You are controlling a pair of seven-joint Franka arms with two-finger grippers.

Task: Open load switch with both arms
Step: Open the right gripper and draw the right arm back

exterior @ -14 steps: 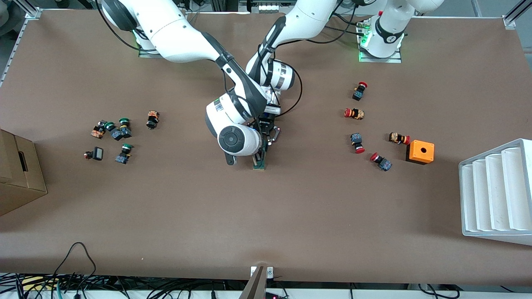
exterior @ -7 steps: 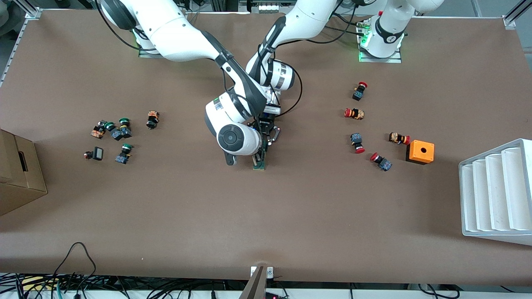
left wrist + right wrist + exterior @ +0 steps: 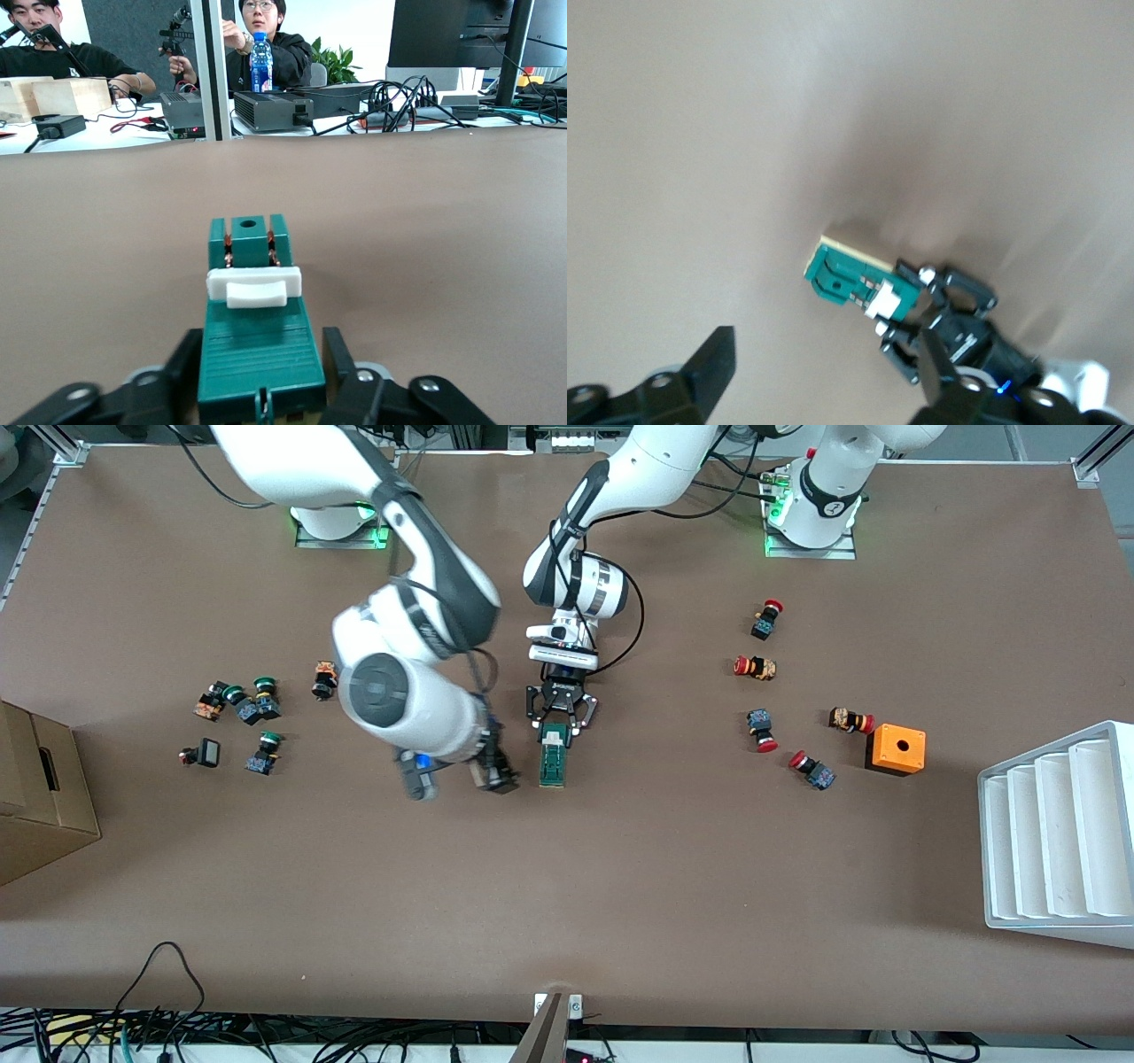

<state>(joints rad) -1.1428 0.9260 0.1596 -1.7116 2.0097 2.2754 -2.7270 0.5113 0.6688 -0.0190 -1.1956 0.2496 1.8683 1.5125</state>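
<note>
The load switch [image 3: 554, 756] lies flat on the brown table, dark green with a white piece [image 3: 254, 287] across it. My left gripper [image 3: 559, 716] is low at the switch's end farther from the front camera. Its black fingers [image 3: 184, 358] straddle the green body with a thin gap on one side, so the jaws stand slightly open. My right gripper [image 3: 456, 778] hangs over bare table beside the switch, toward the right arm's end. It is wide open with nothing between its fingers [image 3: 713, 361]. The right wrist view shows the switch [image 3: 843, 273] with the left gripper around it.
Several red-capped push buttons [image 3: 762, 731] and an orange box [image 3: 896, 748] lie toward the left arm's end, with a white slotted tray [image 3: 1054, 833] at the table's edge. Green-capped buttons [image 3: 252, 708] and a cardboard box [image 3: 35, 797] are toward the right arm's end.
My right gripper has opened, let go of the switch and swung away toward the right arm's end. My left gripper's jaws have loosened around the switch, which has stayed in place.
</note>
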